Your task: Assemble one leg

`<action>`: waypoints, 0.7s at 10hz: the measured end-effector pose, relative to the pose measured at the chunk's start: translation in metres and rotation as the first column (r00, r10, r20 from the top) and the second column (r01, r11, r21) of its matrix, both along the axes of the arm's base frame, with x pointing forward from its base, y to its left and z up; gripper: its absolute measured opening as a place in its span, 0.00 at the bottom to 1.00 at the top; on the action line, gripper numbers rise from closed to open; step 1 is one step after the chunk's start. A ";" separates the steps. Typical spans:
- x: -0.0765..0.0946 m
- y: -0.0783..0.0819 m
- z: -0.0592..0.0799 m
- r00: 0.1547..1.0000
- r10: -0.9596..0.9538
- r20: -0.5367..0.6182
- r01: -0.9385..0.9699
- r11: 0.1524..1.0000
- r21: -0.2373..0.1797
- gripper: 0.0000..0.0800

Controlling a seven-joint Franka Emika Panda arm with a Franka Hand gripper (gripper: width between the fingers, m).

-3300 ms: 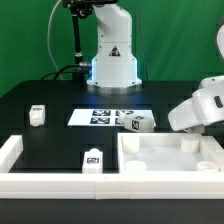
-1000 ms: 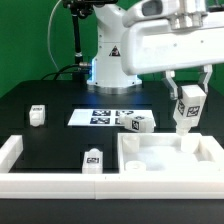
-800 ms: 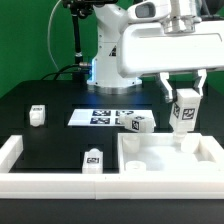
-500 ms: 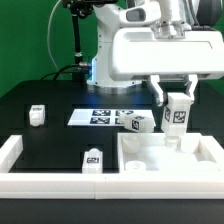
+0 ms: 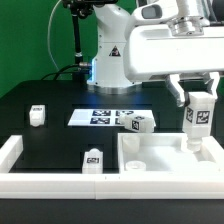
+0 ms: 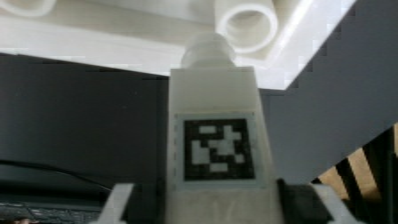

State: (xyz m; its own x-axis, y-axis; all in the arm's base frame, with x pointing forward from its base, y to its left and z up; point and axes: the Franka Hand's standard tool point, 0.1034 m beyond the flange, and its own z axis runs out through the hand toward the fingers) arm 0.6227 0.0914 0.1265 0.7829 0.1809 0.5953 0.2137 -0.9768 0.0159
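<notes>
While upright, white tagged leg [image 5: 199, 120]

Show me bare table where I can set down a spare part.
Free: the black table between the leg at the exterior view's left and the marker board, and the strip between that board and the front leg. Crowded: the tabletop side, where the gripper holds a leg.

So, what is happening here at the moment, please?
The gripper holds one white leg upright over the tabletop, at the exterior view's right, near a round socket. Whether the leg is seated cannot be told. Three more legs lie loose on the black table, one by the marker board.
</notes>
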 end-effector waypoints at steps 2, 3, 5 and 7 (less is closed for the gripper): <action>0.000 0.000 0.000 1.000 0.002 -0.001 -0.002 1.000 -0.001 0.36; 0.000 0.000 0.000 1.000 0.002 -0.001 -0.002 1.000 -0.001 0.36; -0.001 0.000 -0.001 1.000 0.002 -0.002 -0.002 1.000 -0.001 0.36; -0.003 0.005 -0.011 1.000 0.008 -0.016 -0.007 1.000 0.002 0.36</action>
State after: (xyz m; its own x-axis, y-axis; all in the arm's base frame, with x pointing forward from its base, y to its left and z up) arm 0.6193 0.0963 0.1158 0.7907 0.1858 0.5834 0.2212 -0.9752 0.0108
